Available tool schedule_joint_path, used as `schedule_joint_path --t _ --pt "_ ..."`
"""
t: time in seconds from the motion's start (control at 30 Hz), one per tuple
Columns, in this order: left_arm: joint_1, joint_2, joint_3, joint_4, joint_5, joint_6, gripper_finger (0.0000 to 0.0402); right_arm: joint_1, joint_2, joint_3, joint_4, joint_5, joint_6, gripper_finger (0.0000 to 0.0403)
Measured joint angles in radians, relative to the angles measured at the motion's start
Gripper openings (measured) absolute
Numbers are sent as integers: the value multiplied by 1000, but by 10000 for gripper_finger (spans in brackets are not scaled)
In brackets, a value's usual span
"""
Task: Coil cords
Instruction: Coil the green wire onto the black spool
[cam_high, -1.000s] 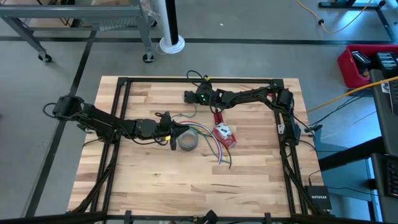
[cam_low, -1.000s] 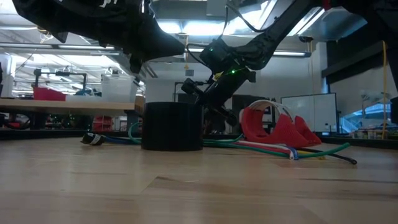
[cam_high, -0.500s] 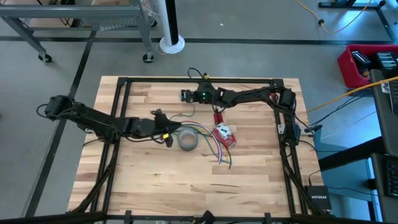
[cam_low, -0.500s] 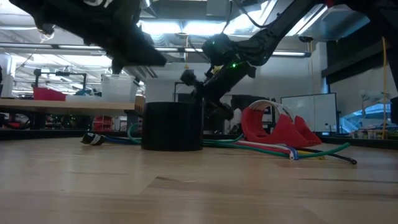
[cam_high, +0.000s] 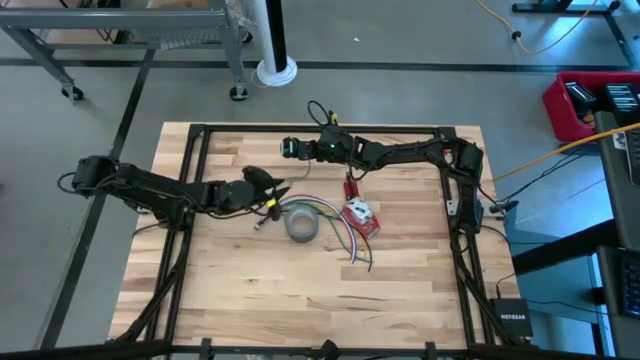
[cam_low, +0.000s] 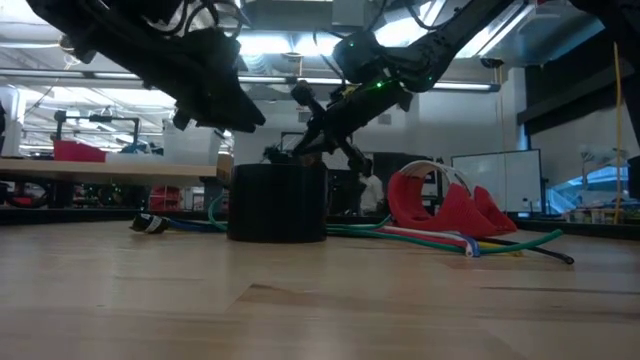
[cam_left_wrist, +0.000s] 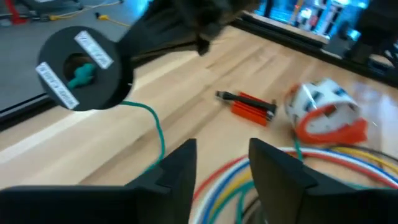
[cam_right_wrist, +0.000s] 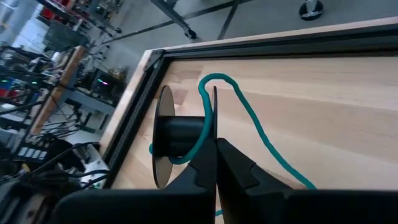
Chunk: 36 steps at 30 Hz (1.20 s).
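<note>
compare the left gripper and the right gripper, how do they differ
The left gripper stands open and holds nothing; the right gripper is shut on the black spool. The left hangs by the grey tape roll; the right is near the far edge of the table. Both are dark, two-fingered.

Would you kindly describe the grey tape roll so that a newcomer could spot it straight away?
Look near the middle of the wooden table, between the two dark arms. The grey tape roll lies flat just left of the red plastic piece, with coloured wires curving past it. It is the only thick grey ring there.
</note>
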<state>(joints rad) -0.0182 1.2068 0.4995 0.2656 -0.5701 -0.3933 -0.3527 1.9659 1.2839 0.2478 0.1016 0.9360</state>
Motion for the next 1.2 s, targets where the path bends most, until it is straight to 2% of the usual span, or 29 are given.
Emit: schedule_joint_path --t 0.23,0.47,0.57,0.67,0.93,1.1,1.2 --pt "85 15 0 -22 -2 -30 159 0 0 0 59 -52 0 1" --pt "135 143 0 -27 -6 -159 159 0 -1 0 123 -106 1 1" --pt "136 185 -1 -20 -53 -228 158 0 -1 0 156 -120 1 1" --pt "122 198 -1 -20 -108 -231 150 0 -4 0 175 -127 1 1" --pt "110 191 -1 39 -132 -71 123 0 -86 0 168 -180 -62 1" --pt "100 191 -1 204 -130 83 111 7 -153 0 168 -292 -94 1" --pt "78 190 -1 275 -133 156 103 21 -178 0 151 -324 -125 1"
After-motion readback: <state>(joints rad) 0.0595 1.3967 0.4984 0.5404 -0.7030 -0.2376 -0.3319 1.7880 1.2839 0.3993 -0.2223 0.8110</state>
